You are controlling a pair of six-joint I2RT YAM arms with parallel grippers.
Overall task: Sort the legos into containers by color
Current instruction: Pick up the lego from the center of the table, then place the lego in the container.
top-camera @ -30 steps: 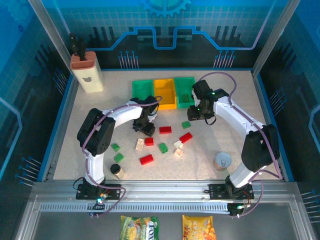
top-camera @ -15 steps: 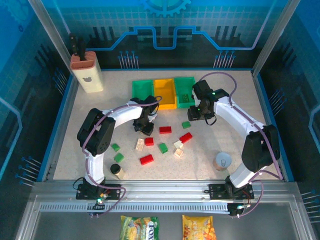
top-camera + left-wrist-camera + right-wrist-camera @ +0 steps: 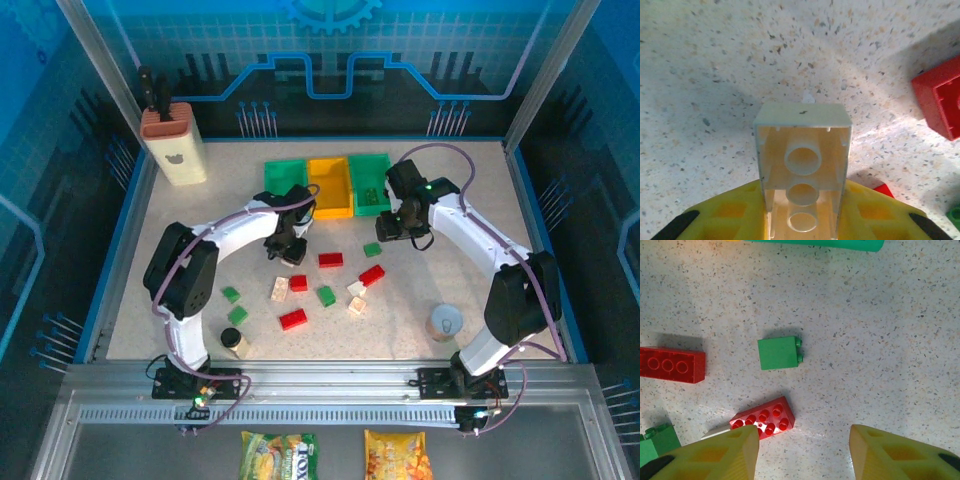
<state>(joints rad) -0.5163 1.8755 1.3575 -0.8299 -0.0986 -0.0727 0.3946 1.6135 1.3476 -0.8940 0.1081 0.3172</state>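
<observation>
Progress: early. My left claw (image 3: 802,216) is clenched on a cream brick (image 3: 802,150) over the table (image 3: 200,225), near of the containers (image 3: 330,180). My right claw (image 3: 802,450) hangs released above a green brick (image 3: 778,353). Most legos (image 3: 293,319) lie unsorted.

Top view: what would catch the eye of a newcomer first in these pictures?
A row of three bins, green, orange, green, stands at the far side of the table. Red, green and cream bricks lie scattered in the middle. In the left wrist view, the left jaws hold a cream brick.
</observation>
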